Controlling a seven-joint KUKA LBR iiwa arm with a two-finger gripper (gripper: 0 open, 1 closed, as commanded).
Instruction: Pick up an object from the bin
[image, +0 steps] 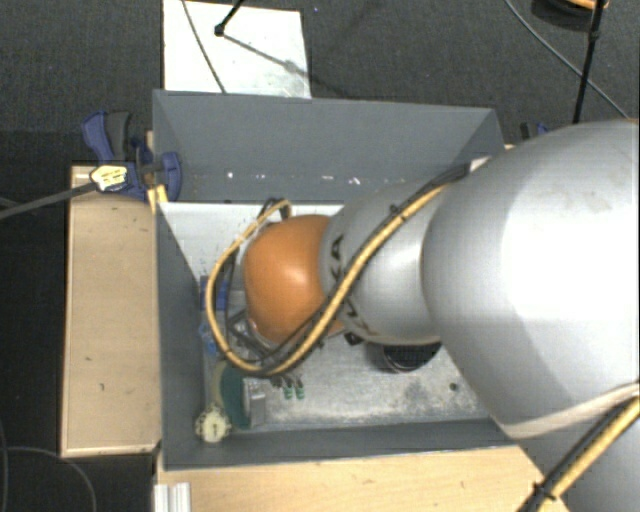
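Note:
My gripper (244, 340) is low in the bin's left part, and just a bit of its dark body shows under the arm's orange cover. Right below it, by the bin's front left corner, lies a dark green thing (236, 396) with a small cream round piece (212, 427) at its near end. Two tiny green bits (291, 391) lie just to the right of that. A blue thing (206, 302) peeks out against the left wall. What is directly under the gripper is hidden.
The arm reaches in from the right and covers most of the bin floor. A black round thing (404, 356) lies half hidden beneath it near the middle. A strip of bare grey floor runs along the front wall.

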